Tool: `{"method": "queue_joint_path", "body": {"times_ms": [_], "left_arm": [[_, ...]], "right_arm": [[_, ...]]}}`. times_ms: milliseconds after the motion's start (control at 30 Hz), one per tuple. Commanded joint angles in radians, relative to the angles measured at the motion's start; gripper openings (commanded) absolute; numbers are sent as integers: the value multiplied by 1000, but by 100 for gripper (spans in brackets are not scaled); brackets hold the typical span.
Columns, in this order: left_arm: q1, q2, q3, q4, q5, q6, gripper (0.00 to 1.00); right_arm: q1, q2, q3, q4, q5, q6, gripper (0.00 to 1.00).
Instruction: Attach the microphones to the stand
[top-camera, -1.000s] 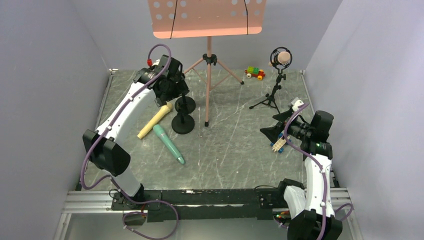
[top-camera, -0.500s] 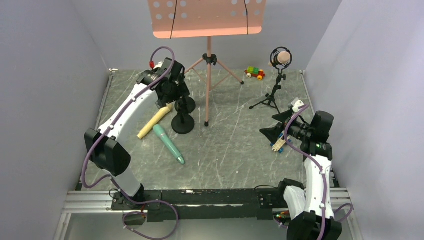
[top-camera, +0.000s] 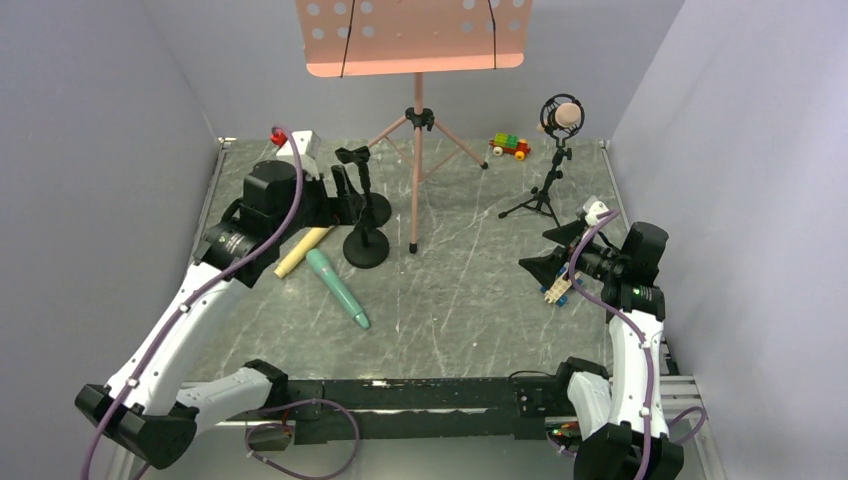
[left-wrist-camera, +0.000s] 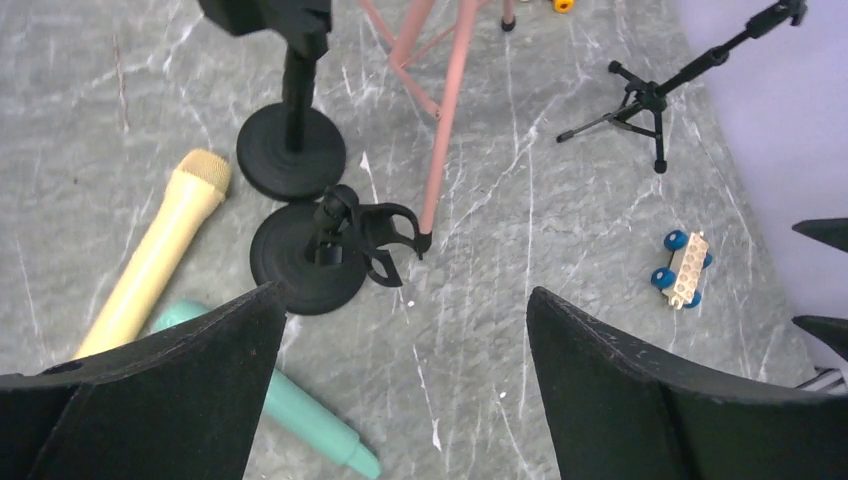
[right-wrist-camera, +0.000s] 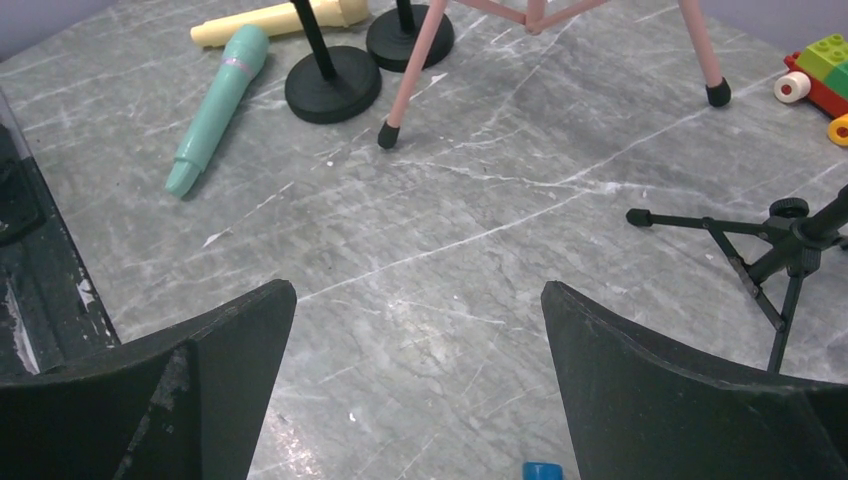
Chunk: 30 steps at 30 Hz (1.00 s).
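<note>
The yellow microphone (top-camera: 298, 253) lies flat on the grey table (top-camera: 450, 300) at about 9 o'clock from the table's middle. Its head points toward 1 o'clock and is partly hidden under the left arm in the top view. The teal microphone (top-camera: 338, 288) lies just beside it on the 4 o'clock side, head toward 11 o'clock and tail toward 5 o'clock. The two are close at their heads, though whether they touch cannot be told. The pink microphone (top-camera: 566, 118) appears to sit in the ring mount atop the tripod stand (top-camera: 548, 185) at the table's 1 o'clock corner, well apart from the other two.

Two round-base stands stand upright at 3 o'clock of the yellow microphone's head. The nearer stand (top-camera: 366, 245) carries an empty black clip (left-wrist-camera: 365, 230), and the farther stand (top-camera: 375, 208) is just behind it at 12 o'clock.

The left gripper (top-camera: 340, 195) hovers above these stands, its jaws spread wide with nothing between them, as the left wrist view shows. The right gripper (top-camera: 548, 250) hangs over the table at 3 o'clock, jaws likewise wide apart and holding nothing.

A pink music stand (top-camera: 417, 170) rises at 12 o'clock. A coloured toy car (top-camera: 509, 146) sits near the tripod stand, and a blue-wheeled toy car (top-camera: 556, 291) rests below the right gripper.
</note>
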Motion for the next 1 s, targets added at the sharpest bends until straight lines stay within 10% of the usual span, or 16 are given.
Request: {"method": "queue_joint_path", "body": {"times_ms": [0, 567, 967], "left_arm": [[0, 33, -9, 57, 92, 88, 93], [-111, 345, 247, -212, -338, -167, 58], [-148, 386, 238, -223, -374, -197, 51]], "right_arm": [[-3, -7, 2, 14, -62, -28, 100], [-4, -2, -11, 42, -76, -5, 100], [-3, 5, -2, 26, -75, -18, 100]]}}
